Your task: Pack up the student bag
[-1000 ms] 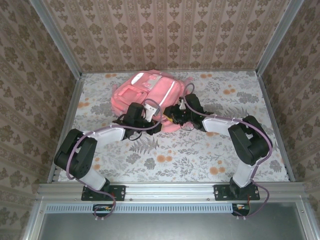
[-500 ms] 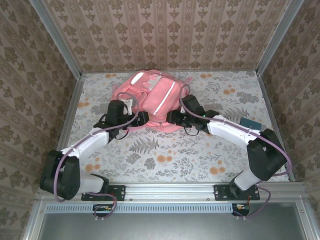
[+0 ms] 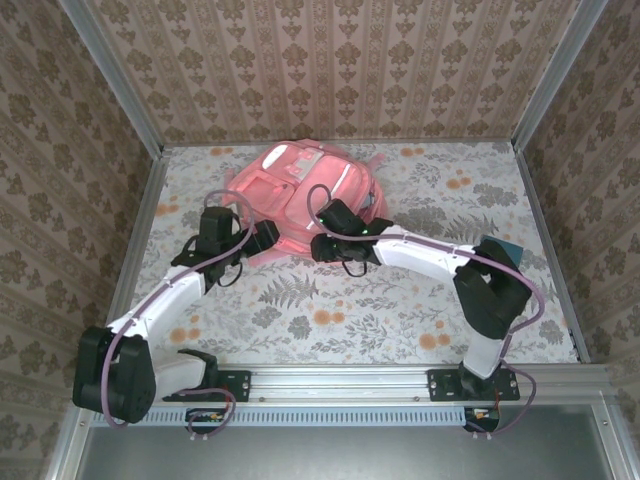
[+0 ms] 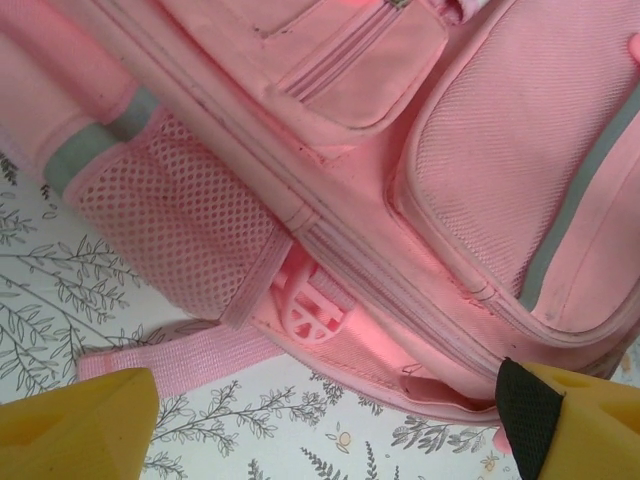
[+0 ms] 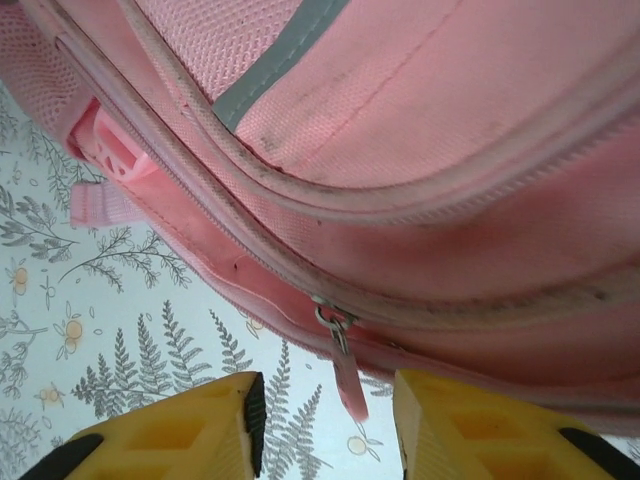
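The student bag [image 3: 300, 185], a large pink backpack with a white stripe, lies at the back middle of the table. My left gripper [image 3: 262, 236] is at its near left corner. In the left wrist view it [image 4: 325, 430] is open wide over the bag's [image 4: 400, 150] lower seam, mesh pocket [image 4: 180, 230] and strap [image 4: 170, 358]. My right gripper [image 3: 318, 246] is at the bag's near edge. It [image 5: 325, 420] is open, and the pink zip pull [image 5: 348, 385] hangs between its fingers without being pinched under the bag [image 5: 450, 150].
A flat dark-blue booklet [image 3: 500, 248] lies at the right, partly behind my right arm's elbow. Patterned walls close in the table on the left, back and right. Floral tablecloth [image 3: 330, 310] stretches between the bag and the arm bases.
My left gripper has opened and swung left off the bag's near edge. My right gripper has shifted slightly toward the near side. The right elbow moved aside, uncovering the booklet.
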`<state>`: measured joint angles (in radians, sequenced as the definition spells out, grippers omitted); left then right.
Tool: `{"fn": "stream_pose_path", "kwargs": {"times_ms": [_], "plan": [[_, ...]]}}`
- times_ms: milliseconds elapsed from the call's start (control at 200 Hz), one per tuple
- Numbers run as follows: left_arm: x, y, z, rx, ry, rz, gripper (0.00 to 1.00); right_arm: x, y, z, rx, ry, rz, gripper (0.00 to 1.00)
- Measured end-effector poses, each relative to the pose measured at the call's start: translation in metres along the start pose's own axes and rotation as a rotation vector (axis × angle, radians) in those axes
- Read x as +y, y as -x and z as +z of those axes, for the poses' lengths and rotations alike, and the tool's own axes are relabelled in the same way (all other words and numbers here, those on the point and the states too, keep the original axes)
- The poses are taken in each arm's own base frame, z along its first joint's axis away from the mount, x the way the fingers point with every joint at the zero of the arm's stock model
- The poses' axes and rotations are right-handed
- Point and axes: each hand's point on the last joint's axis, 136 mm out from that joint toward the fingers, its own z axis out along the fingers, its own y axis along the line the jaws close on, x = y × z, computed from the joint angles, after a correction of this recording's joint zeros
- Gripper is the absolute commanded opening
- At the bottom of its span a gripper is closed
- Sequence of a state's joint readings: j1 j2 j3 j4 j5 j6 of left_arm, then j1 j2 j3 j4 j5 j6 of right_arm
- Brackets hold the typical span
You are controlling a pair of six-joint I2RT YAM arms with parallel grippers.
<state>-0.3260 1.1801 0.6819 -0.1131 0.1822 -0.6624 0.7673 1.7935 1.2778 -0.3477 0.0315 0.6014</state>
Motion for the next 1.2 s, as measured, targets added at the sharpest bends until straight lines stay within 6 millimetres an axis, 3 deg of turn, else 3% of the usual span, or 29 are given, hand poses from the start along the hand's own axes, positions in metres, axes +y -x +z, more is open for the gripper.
{"fn": "stream_pose_path", "kwargs": {"times_ms": [415,675,770,1010,1200], "plan": [[0.007,0.002,-0.002,-0.002,0.014,-0.081,0.92,-0.008,-0.003,0.016,0.03,-0.068,0.004,0.31],[0.005,-0.005,0.006,0.045,-0.012,-0.141,0.81,-0.01,-0.005,0.023,0.043,-0.083,0.036,0.26],[-0.001,-0.007,0.01,0.061,-0.043,-0.169,0.78,-0.008,-0.003,0.026,0.047,-0.085,0.045,0.24],[-0.015,-0.009,0.026,0.104,-0.134,-0.257,0.68,-0.009,-0.005,0.031,0.062,-0.096,0.04,0.03],[-0.025,-0.019,0.048,0.156,-0.183,-0.336,0.61,-0.009,-0.004,0.03,0.062,-0.094,0.023,0.0]]}}
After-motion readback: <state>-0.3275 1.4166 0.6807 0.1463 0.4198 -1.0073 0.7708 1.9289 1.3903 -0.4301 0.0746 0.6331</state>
